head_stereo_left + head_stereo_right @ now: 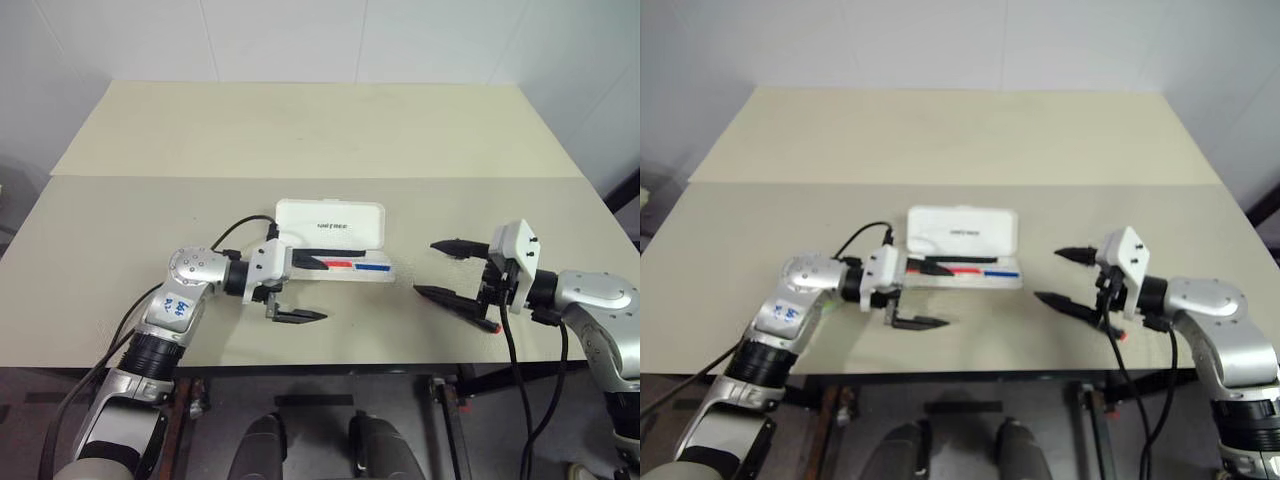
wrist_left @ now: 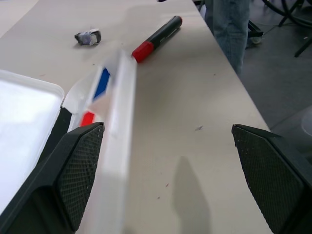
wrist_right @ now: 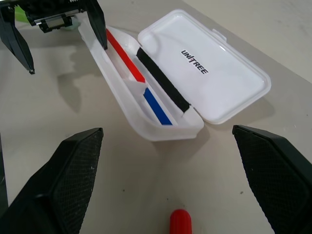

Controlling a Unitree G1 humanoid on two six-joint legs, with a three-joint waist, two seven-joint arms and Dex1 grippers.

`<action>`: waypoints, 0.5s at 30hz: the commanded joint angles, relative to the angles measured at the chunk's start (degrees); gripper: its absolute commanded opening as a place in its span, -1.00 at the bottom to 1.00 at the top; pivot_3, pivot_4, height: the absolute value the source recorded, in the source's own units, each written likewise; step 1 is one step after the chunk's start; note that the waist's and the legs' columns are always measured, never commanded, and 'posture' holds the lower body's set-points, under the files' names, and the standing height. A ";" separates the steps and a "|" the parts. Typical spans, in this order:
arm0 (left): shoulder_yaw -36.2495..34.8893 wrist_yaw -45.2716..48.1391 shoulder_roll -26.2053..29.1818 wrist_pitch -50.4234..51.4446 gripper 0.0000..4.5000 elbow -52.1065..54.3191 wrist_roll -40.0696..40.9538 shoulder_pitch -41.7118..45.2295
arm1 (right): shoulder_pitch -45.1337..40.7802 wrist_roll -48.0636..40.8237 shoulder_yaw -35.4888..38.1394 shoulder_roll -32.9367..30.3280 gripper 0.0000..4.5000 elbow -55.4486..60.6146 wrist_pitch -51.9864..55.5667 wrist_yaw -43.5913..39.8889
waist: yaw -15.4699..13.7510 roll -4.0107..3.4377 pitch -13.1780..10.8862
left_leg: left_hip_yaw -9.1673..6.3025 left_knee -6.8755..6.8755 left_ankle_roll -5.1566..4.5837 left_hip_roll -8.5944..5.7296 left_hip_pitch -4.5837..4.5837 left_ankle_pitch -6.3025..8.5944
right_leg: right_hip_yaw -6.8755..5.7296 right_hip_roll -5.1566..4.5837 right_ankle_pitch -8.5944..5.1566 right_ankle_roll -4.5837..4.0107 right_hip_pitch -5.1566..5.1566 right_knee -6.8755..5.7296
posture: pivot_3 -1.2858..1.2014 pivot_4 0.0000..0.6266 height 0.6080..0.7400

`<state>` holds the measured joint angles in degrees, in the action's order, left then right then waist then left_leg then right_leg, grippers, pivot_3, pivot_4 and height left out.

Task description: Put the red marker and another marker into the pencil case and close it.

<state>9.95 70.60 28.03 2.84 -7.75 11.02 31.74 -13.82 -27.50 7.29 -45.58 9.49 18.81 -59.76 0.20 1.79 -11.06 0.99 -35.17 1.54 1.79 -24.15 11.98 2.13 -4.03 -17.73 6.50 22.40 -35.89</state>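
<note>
Both our sets of fingers stand wide open and empty. The red marker (image 2: 157, 38) lies on the desk (image 1: 200, 140) just below our right fingers (image 1: 445, 268); the open pencil case (image 1: 335, 240) touches our left fingers (image 1: 300, 290). We should straddle the barrel squarely before closing.

Table (image 1: 300, 130) top half of head view: bare, wide free room across the whole back. Pencil case (image 1: 335, 235) sits mid-frame, lid flipped up toward the back, tray open w/ its front wall facing the near edge; approach from above is free. Left gripper (image 1: 300, 291), fingers wide apart, crowds the case's left end, one finger over the tray, other in front of it. Right gripper (image 1: 447, 268), also spread wide, stands right of case w/ a bare gap between. Red marker (image 2: 157, 38) lies near table's front edge below right gripper.
</note>
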 commanded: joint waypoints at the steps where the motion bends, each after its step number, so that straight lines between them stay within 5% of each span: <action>1: -0.58 -0.37 0.01 -2.23 0.99 -0.34 0.78 -0.69 | 0.20 -0.33 2.61 -0.79 1.00 0.67 -1.58 -0.50 | -0.06 0.00 0.00 | 0.00 0.00 0.00 0.00 0.00 0.00 | 0.00 0.00 0.00 0.00 0.00 0.00 | 0.03 -0.52 1.00; 15: 0.16 1.57 -4.58 -6.95 0.99 -10.43 2.48 -2.77 | 2.27 -1.20 5.12 -2.22 1.00 4.50 0.94 0.52 | -0.16 -0.01 0.00 | 0.00 -0.01 0.00 -0.01 0.00 0.00 | 0.00 -0.02 0.01 0.01 -0.01 0.00 | 0.03 -0.52 1.00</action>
<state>9.78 71.45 23.77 -2.77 -17.59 13.00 28.89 -11.72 -27.54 10.01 -46.83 11.49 19.38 -59.67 0.04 1.78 -11.05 0.99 -35.19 1.54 1.78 -24.15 11.98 2.14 -4.06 -17.72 6.51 22.39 -35.88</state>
